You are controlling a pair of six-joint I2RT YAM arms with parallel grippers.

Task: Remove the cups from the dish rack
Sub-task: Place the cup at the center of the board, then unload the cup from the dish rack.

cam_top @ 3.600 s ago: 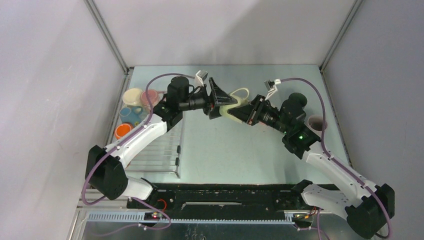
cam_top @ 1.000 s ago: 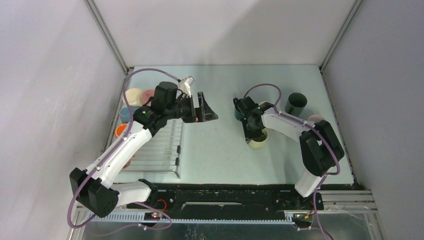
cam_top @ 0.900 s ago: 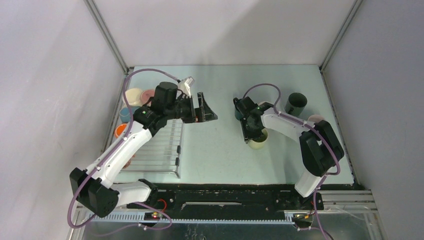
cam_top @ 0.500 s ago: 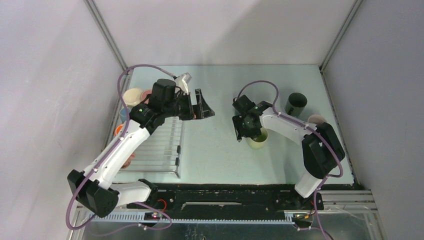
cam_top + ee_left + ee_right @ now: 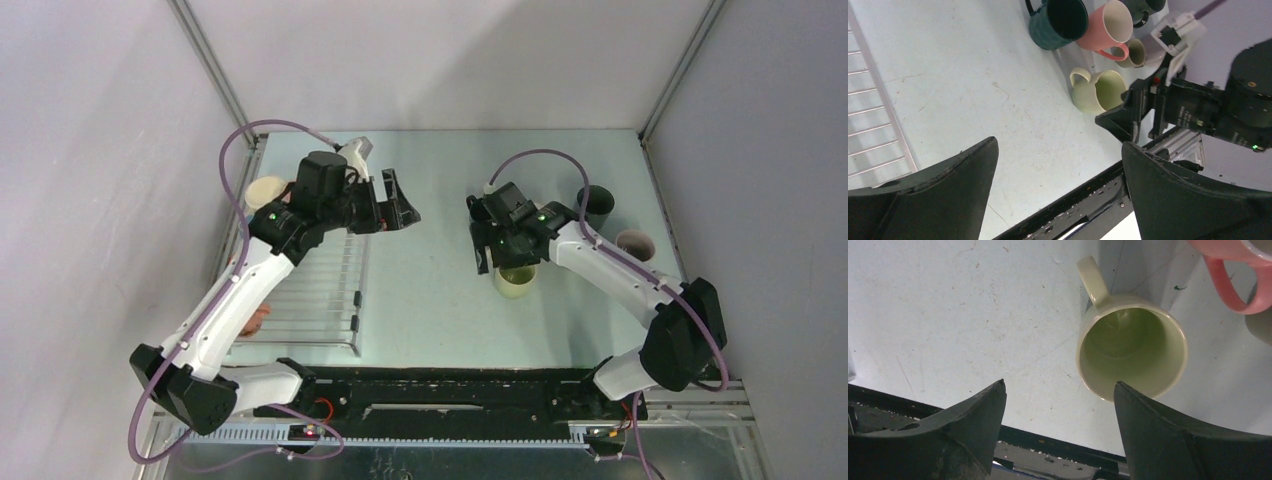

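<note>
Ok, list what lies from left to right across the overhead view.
dish rack → left gripper → pale green cup → dark cup → pink cup

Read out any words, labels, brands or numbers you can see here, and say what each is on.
No text can be read anywhere.
The pale green mug, pink mug, dark teal mug and dish rack are plain.
The right arm shows only a green light, no lettering.

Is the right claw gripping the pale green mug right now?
No, the pale green mug stands upright on its own, clear of the open right claw.
</note>
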